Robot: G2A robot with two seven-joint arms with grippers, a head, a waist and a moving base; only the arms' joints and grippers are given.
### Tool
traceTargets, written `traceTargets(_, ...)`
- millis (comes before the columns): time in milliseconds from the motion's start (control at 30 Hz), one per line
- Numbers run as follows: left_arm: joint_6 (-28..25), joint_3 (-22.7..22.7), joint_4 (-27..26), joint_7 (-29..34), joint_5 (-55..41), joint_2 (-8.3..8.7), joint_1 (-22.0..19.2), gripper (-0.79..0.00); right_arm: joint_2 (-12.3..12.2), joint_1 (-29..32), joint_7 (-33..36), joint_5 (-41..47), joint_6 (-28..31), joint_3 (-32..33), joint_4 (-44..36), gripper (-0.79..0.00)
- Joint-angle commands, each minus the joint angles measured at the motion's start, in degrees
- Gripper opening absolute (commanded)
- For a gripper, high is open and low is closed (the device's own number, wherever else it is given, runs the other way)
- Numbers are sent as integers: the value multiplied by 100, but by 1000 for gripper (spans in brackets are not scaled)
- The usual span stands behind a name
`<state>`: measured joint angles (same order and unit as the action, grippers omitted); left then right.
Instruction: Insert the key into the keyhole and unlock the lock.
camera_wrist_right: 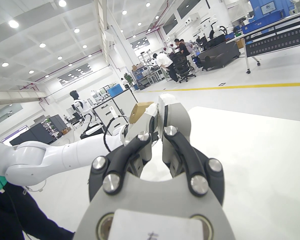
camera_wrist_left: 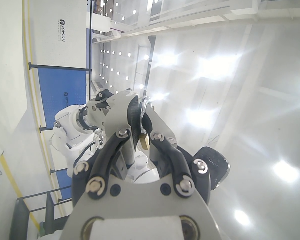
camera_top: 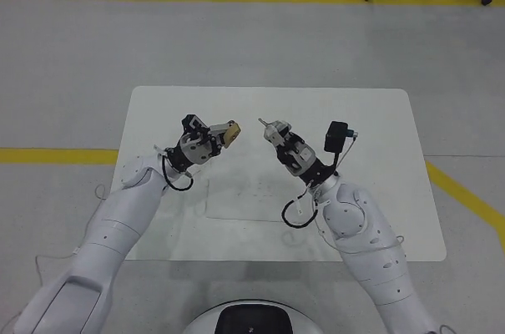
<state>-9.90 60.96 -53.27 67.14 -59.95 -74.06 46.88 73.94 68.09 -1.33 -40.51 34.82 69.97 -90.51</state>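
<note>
A: Above the table (camera_top: 369,108), top view: where do the parts stand?

B: The left gripper (camera_top: 221,132) is clamped on the brass lock (camera_top: 232,129). The right gripper (camera_top: 275,131) is pinched on the key (camera_top: 265,123). Both parts are held off the surface, blade tip towards the lock, near but apart.

A: Left wrist view?

B: Fingers closed tight across the shackle, the lock body projecting past the pads. The grip looks firm.

A: Right wrist view?

B: Fingertips pressed together; the key is hidden between them. The lock (camera_wrist_right: 138,112) sits just beyond. I cannot tell whether the keyhole faces the blade.

A: Procedure for insertion?

B: By my judgement, insertion has not yet begun. Align the blade axis with the keyhole first, then advance slowly in a straight line. Hold the lock fixed. Rotate only after full seating; a skewed approach could jam the key or make it slip.
</note>
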Motion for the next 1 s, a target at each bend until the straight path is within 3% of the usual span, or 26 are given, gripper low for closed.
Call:
traceTargets(0, -127, 13, -129, -218, 384, 29, 39, -785, -51, 29, -34, -614, 21, 210, -141, -785)
traceTargets(167, 7, -8, -441, -408, 900, 63, 107, -785, -200, 279, -151, -3098, -143, 567, -923, -785)
traceTargets(400, 939, -214, -477, -591, 978, 1, -91, -785, -389, 654, -762, -6006, -165, 666, -1845, -785)
traceTargets(567, 1571, -440, -377, -889, 1145, -82, -431, -785, -534, 784, -718, -7951, -62, 649, -2186, -785)
traceTargets(800, 1764, -685, -202, -1351, 937, -271, -739, -785, -637, 899, -633, -8953, -41, 649, -2401, -785)
traceTargets(967, 1725, -720, -156, -1426, 921, -303, -773, -785, -656, 944, -641, -8996, -102, 710, -2457, -785)
